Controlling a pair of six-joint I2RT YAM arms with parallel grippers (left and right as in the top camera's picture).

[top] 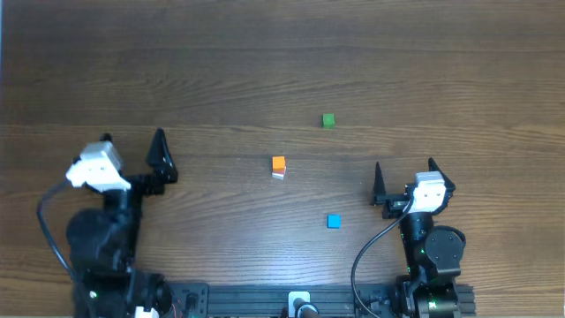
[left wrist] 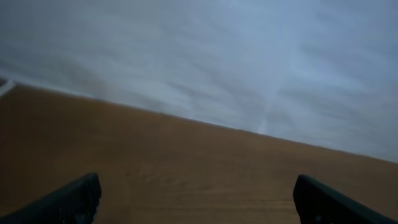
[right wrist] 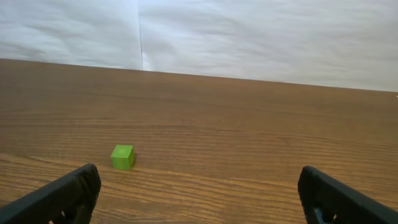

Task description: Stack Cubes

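An orange cube (top: 279,162) sits on top of a white cube (top: 279,175) near the middle of the wooden table. A green cube (top: 328,120) lies farther back and to the right, and shows ahead of the right gripper's fingers as the green cube (right wrist: 122,157). A blue cube (top: 334,221) rests nearer the front, left of the right gripper (top: 403,177). That gripper is open and empty. The left gripper (top: 132,152) is open at the table's left, well away from the cubes, with nothing between its fingers (left wrist: 68,202).
The wooden tabletop (top: 221,79) stretches bare toward the back. A white wall (right wrist: 249,37) rises behind the table's far edge. The arm bases and a black rail (top: 300,300) run along the front edge.
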